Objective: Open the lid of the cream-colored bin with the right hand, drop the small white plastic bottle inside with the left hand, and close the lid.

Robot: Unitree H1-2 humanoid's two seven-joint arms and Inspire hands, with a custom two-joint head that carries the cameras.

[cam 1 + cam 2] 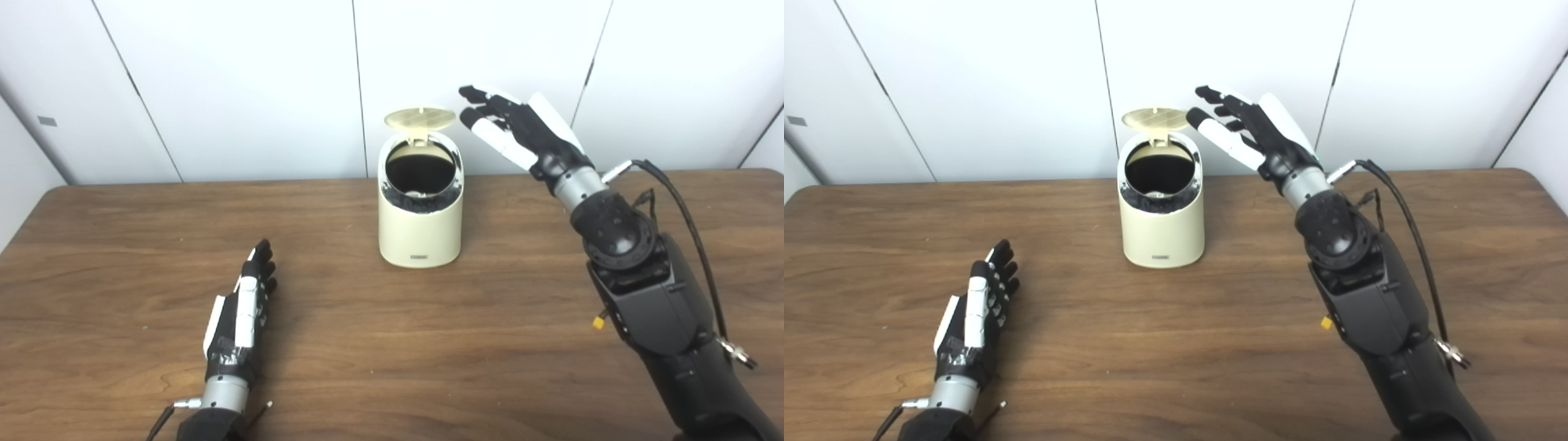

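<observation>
Though lid (420, 117) up, cream bin (420, 211) upright

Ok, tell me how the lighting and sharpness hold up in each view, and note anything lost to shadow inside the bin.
Left eye view: even, soft light, faint shadow beside the left hand; the bin is sharp, but its mouth is dark, so its contents are unclear. Right eye view: same flat light, no glare on the table; the right hand by the raised lid is slightly soft-edged.
</observation>
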